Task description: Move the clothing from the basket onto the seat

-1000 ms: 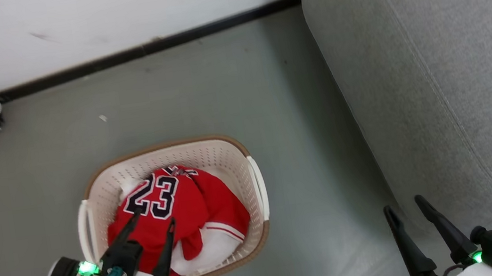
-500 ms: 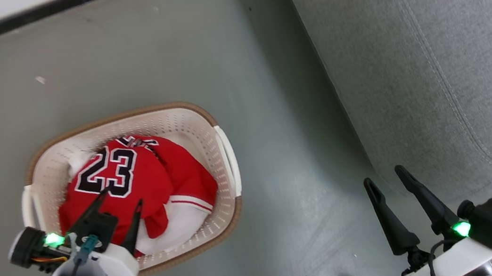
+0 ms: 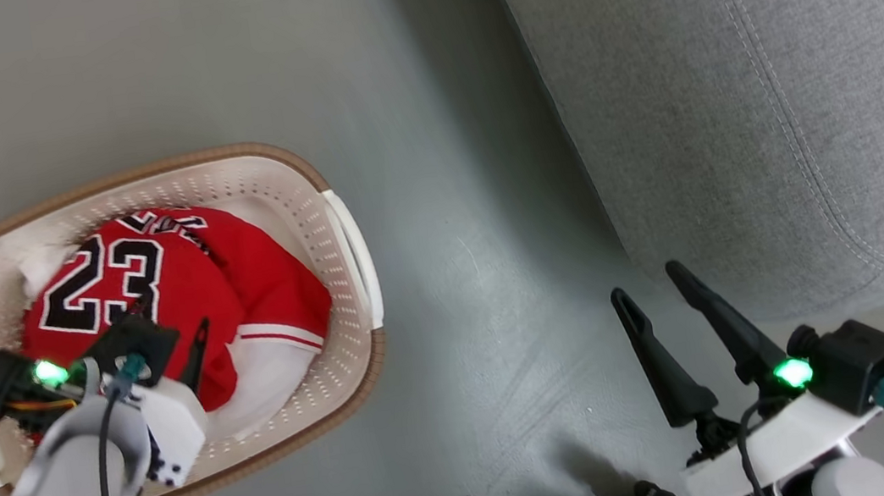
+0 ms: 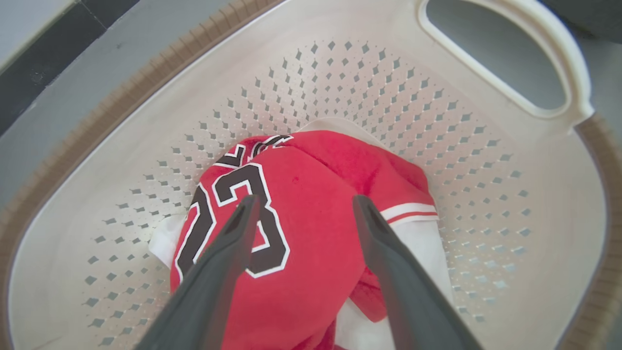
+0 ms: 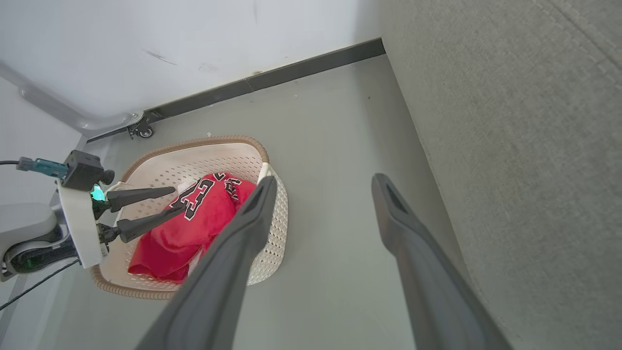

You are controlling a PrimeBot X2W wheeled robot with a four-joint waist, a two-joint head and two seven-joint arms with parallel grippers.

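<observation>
In the basket (image 4: 340, 73), clothing (image 4: 316, 253) lies under the left gripper (image 4: 306, 200), the "23" by its 9 o'clock finger; fingers spread wide, holding nothing.

Number on the clothing

We read a black, white-outlined 23 on the red jersey (image 3: 155, 273) lying in the basket (image 3: 295, 169); nothing else legible.

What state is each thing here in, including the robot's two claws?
Cream-white perforated plastic basket: upright, not yet emptied.
Red sports clothing: crumpled in a heap inside the basket.
Grey woven-fabric seat: nothing on its visible part.
Left gripper: open, poised over the clothing.
Right gripper: open, empty.
</observation>
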